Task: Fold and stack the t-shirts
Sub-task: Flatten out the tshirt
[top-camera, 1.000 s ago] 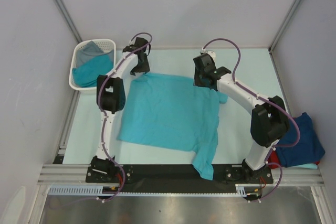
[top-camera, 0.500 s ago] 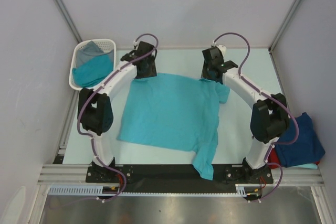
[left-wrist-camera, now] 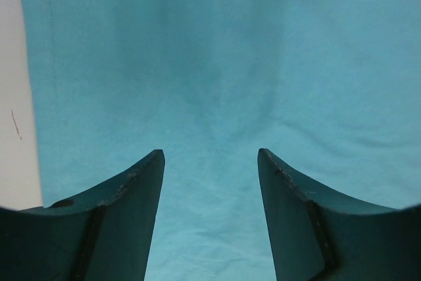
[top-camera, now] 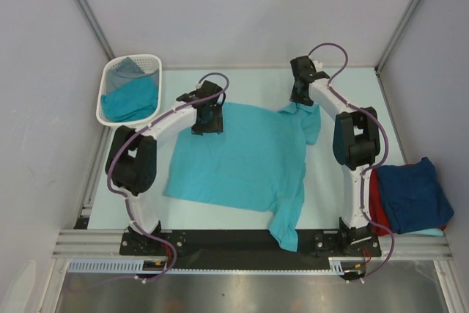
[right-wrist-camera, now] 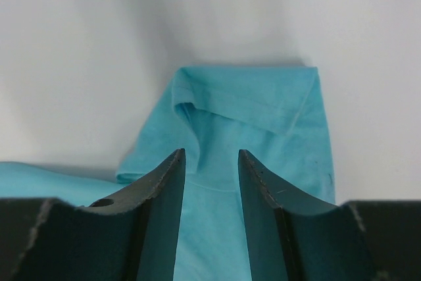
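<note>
A teal t-shirt (top-camera: 238, 155) lies spread flat on the table, one sleeve hanging toward the near edge. My left gripper (top-camera: 207, 119) hovers over the shirt's far left part, open and empty. In the left wrist view the gripper (left-wrist-camera: 210, 156) has only teal cloth (left-wrist-camera: 217, 64) below it. My right gripper (top-camera: 301, 96) is open and empty over the far right sleeve. In the right wrist view the gripper (right-wrist-camera: 212, 156) is above the sleeve (right-wrist-camera: 253, 106), whose end is folded over. A navy t-shirt (top-camera: 412, 194) lies on a red one (top-camera: 375, 207) at the right edge.
A white slotted basket (top-camera: 110, 71) at the far left holds a teal shirt (top-camera: 130, 100) and a grey one (top-camera: 129, 66). Grey walls close in the table on three sides. Bare table (left-wrist-camera: 16, 97) shows left of the shirt's edge.
My left gripper moved from the shirt's far left corner toward me and right, over the cloth. My right gripper moved farther away to the far sleeve, and its elbow swung up off the navy stack.
</note>
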Available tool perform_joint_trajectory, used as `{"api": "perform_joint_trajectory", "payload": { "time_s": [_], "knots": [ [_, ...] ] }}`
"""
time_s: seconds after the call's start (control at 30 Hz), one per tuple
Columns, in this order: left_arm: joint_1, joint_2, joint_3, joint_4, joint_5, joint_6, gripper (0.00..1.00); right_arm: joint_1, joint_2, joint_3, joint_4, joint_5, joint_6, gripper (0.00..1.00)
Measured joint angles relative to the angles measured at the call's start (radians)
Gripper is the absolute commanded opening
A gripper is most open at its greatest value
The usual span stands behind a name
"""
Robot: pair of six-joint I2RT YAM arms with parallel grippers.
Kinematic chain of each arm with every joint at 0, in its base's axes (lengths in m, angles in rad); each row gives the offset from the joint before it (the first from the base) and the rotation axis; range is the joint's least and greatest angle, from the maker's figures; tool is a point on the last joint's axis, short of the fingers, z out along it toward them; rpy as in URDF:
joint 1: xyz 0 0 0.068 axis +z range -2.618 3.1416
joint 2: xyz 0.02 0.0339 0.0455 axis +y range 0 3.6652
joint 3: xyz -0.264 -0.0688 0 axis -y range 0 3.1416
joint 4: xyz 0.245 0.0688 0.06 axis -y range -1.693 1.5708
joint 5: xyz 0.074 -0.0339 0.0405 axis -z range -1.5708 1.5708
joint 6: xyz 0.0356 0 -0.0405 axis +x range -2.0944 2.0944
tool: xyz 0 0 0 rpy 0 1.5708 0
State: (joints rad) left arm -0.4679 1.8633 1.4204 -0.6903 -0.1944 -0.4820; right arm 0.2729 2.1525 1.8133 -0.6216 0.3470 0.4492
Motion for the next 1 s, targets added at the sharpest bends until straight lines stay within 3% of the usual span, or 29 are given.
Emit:
{"api": "perform_joint_trajectory", "payload": {
  "time_s": [0.43, 0.87, 1.0],
  "knots": [
    [-0.066, -0.068, -0.097, 0.019, 0.015, -0.014, 0.64, -0.069, 0.064, 0.074, -0.044, 0.002, 0.009, 0.43],
    [-0.076, -0.068, -0.11, 0.019, 0.015, -0.014, 0.63, -0.114, 0.064, -0.077, -0.027, -0.025, 0.028, 0.44],
    [-0.082, -0.068, -0.11, 0.019, 0.015, -0.014, 0.63, -0.12, 0.066, -0.077, -0.023, -0.04, 0.029, 0.38]
  ]
}}
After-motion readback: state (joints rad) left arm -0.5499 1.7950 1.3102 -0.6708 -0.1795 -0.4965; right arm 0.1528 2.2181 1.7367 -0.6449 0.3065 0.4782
